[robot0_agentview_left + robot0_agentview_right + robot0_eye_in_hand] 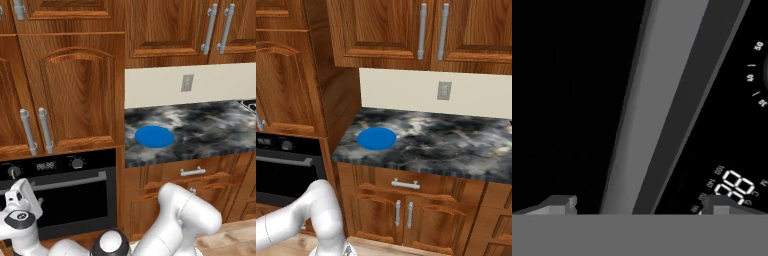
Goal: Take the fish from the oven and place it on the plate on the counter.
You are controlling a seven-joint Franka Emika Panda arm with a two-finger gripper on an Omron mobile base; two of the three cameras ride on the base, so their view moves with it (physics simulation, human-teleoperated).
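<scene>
Oven (60,195) shut, black glass door flush in the wooden cabinet front, silver bar handle (70,181) running straight across its top edge. Fish hidden; cannot tell where. Tool (637,205) spread wide, nothing between the fingers, poised right at the handle on the door's left end. In the hand view, handle (657,105) crossing as a smooth grey bar on a slant between the two small dark fingertips (562,202), with clear room on either side of the bar. Digital display (734,186) glowing white just beside the right tip, dial markings further up at the frame's edge.

Round knobs (77,163) and display sitting in a black strip above the handle. Plate (154,136), flat bright blue disc, lying near the left front corner of the tabletop (210,127), close to the front edge and near the tall cabinet side. Tabletop of dark marbled stone, glossy, wide bare stretch to the plate's right. Cream wall panel behind with a small grey outlet (187,83). Wooden drawer with silver handle (193,171) under the stone edge; upper cabinets with long vertical silver pulls.
</scene>
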